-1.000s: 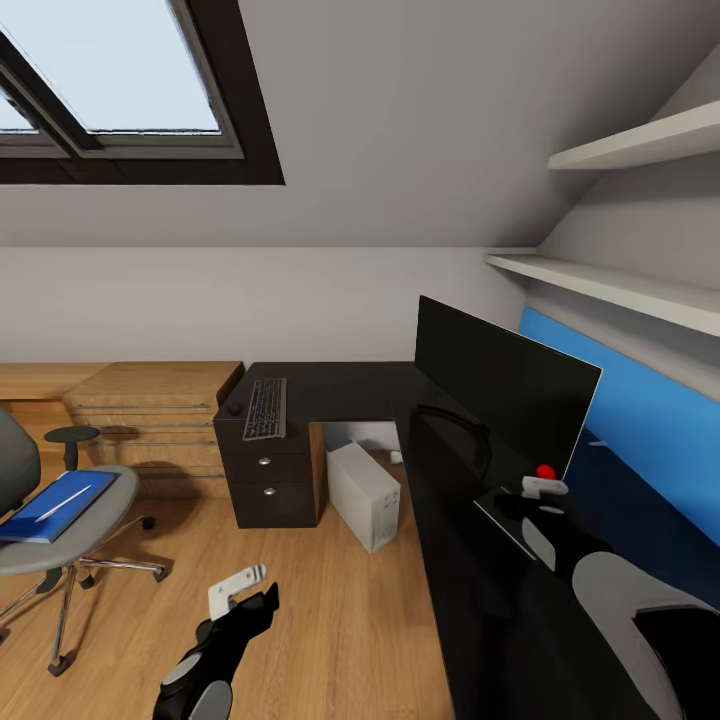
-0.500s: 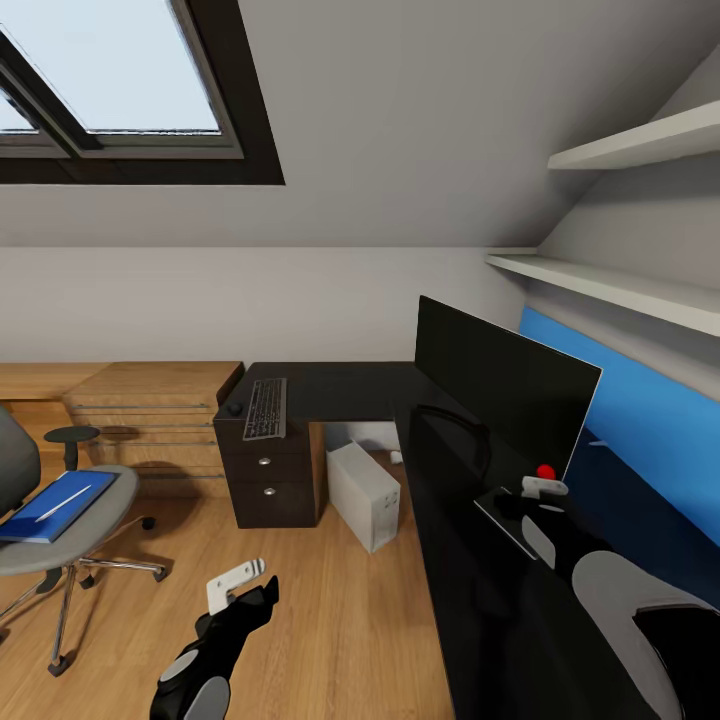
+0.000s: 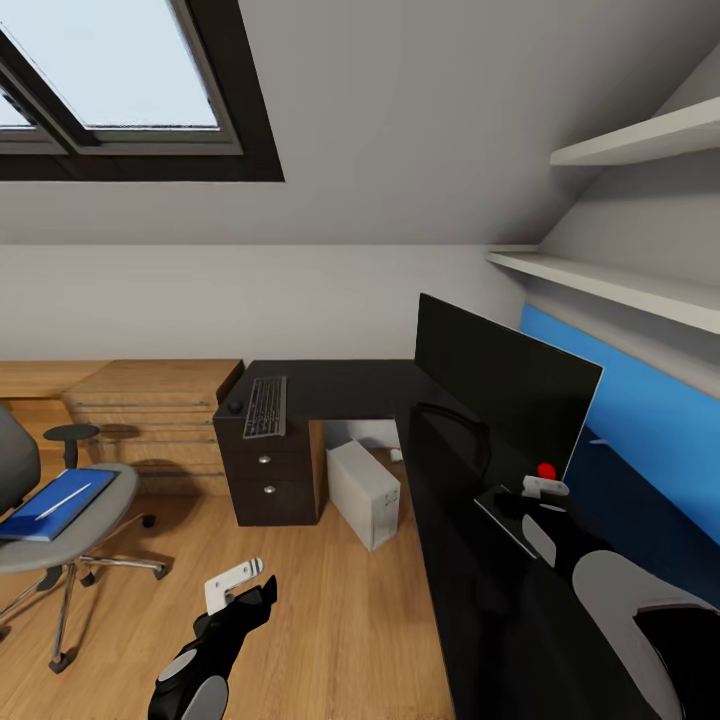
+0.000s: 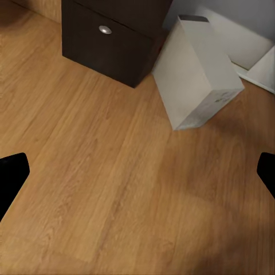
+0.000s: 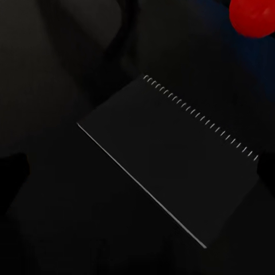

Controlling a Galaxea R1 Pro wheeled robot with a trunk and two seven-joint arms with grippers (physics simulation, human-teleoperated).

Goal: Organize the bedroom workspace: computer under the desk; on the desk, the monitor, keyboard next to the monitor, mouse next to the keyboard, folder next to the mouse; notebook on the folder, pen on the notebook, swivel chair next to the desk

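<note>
Item: notebook (image 5: 172, 157), flat on desk (image 3: 470, 560) directly beneath our right pincer (image 3: 545, 487), jaws spread, empty. Step: notebook pickup. Next: descend, close on its edge. Left pincer (image 4: 137, 172) open above floor.

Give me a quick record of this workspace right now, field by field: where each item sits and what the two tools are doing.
monitor: upright on the desk
keyboard: on the desk's far wing, mouse beside it
computer: on the floor under the desk
folder: on the swivel chair seat, pen lying on it
notebook: flat on the desk, below the right tool
left tool: open, empty, above bare floor
right tool: fingers apart, holding nothing
</note>
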